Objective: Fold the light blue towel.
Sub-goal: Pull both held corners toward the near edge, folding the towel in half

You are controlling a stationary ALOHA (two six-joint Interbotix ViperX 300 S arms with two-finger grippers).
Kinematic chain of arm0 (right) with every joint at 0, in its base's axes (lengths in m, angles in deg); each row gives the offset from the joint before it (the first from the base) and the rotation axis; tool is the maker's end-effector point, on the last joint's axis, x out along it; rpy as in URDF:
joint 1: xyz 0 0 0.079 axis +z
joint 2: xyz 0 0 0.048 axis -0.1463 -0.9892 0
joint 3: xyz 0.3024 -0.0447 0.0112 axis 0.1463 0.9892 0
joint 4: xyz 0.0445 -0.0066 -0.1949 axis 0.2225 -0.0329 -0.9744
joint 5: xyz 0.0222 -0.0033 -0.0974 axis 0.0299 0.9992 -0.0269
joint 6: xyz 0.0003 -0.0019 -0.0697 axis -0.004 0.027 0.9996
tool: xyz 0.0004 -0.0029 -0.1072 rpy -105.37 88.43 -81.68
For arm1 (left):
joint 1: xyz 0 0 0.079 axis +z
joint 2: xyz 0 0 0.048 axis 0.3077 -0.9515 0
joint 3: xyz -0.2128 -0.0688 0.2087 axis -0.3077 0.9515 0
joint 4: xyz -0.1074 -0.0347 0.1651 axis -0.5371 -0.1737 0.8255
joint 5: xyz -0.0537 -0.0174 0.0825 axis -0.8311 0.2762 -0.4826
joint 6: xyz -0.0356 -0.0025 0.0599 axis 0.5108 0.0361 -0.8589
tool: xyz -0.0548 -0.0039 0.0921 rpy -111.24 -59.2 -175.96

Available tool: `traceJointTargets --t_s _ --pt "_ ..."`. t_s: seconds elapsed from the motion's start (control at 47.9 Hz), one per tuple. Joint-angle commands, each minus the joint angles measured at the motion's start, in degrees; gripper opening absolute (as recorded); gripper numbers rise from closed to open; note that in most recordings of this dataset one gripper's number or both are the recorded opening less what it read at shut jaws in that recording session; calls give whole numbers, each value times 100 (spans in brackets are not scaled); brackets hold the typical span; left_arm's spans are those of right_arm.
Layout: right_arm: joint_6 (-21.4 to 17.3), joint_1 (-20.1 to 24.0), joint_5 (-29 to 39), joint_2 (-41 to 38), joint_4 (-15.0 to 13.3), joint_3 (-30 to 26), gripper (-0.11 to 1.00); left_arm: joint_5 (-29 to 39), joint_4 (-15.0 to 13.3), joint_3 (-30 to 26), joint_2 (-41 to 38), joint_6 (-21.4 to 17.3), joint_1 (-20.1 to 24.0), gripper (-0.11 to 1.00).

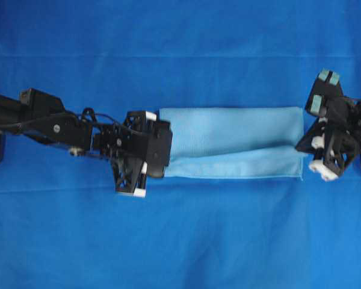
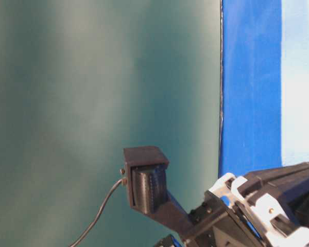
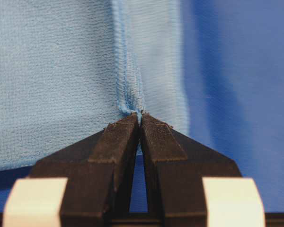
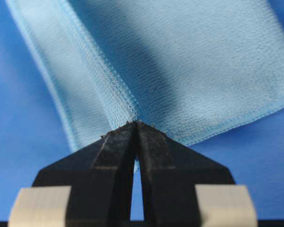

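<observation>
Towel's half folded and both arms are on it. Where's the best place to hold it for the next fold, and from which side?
Hold the towel by its two short ends, each gripper coming in from outside along the long axis. It lies as a long band, and at each end the folded layers' stitched hems meet. The left gripper and right gripper are shut on exactly those hems, so keep these grips.

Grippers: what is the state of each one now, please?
Left gripper: jaws closed on the light blue towel's edge.
Right gripper: jaws closed on the towel's other end.
</observation>
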Motion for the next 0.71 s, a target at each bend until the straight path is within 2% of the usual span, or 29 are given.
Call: traceJointTargets --t_s 0.0,0.271,0.626,0.689 --pt "-26 141 -79 18 18 -44 2 -9 0 -62 141 0 -44 2" --pt "-35 193 -431 -44 0 -62 2 -9 0 -26 149 0 -53 2" --pt "-35 202 -448 -369 -9 -185 3 -44 0 -114 141 -9 -9 2" --pt "-35 202 -439 -378 -9 -193 15 -44 0 -141 185 -18 -9 8"
